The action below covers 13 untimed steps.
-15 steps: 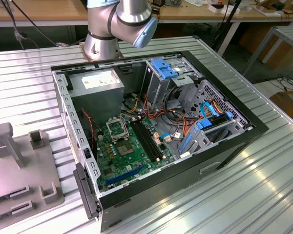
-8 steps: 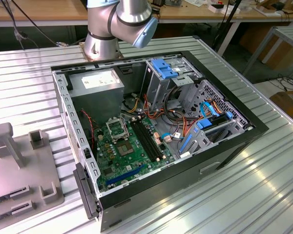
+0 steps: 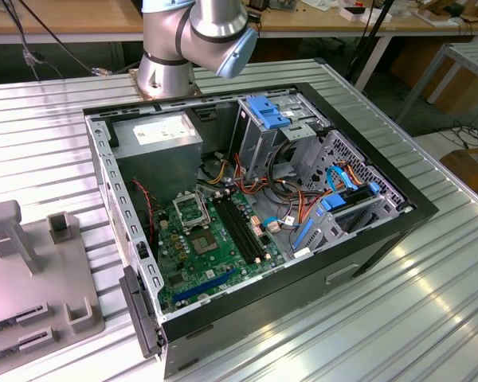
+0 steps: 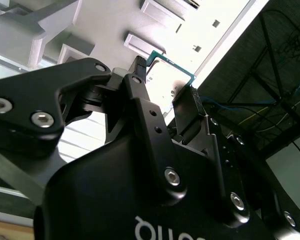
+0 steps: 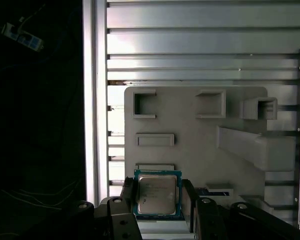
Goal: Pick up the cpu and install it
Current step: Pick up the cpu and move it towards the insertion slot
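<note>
1. Contact is judged to be made. In both wrist views the cpu (image 5: 157, 196) is seen directly between the jaws, with one of the fingers (image 5: 129, 195) laid against each of two opposite edges. The jaws are therefore taken to be clenched on the cpu rather than released.
2. No long axis can be made out, as the chip looks nearly square. Its two gripped edges run parallel with the jaw faces, and its metal lid is turned back toward the wrist. It is centred between the jaws, not offset toward either one.
3. A grey holder (image 5: 190, 150) lies well below the jaws and the cpu. The chip is raised well clear of its recess.
4. The socket (image 3: 193, 213) is found on the motherboard inside the open computer case (image 3: 398, 223) and looks unfilled, so installation is judged not yet done. It is judged to lie well apart from the jaws, since the holder stands on the table (image 3: 430, 318) outside the case, at the exterior view's left.
</note>
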Available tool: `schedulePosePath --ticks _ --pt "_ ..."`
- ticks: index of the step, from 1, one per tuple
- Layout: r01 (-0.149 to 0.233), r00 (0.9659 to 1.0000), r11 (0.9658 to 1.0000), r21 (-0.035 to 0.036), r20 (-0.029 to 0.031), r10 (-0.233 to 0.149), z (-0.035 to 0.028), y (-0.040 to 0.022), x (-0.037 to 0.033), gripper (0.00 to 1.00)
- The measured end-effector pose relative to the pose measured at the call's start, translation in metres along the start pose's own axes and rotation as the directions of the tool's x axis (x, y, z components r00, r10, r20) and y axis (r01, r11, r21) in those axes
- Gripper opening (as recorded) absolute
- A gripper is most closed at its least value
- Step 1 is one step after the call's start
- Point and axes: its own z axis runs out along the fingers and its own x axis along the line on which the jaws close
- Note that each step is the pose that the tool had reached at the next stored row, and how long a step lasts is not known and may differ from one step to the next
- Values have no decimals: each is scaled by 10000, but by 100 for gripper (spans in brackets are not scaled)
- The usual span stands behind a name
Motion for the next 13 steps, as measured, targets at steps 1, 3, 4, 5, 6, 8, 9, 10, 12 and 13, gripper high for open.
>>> schedulePosePath --ticks 1,3,4,5,6,8,9,10,12,13 --pt "0 10000 10000 0 1 0 -1 0 0 47" --pt "0 10000 10000 -1 0 0 -5 0 0 47" --pt "0 10000 10000 0 1 0 -6 0 0 47" --pt "0 10000 10000 0 -1 0 -12 0 1 47" --pt "0 10000 10000 0 0 0 -16 0 1 47" --pt "0 10000 10000 1 -1 0 -29 0 1 47" --pt "0 10000 10000 0 0 0 -34 0 1 47" --pt "0 10000 10000 0 0 0 -39 0 1 47" --pt "0 10000 10000 -1 1 0 -46 0 2 47" --pt "0 10000 10000 -2 1 0 -49 0 2 47"
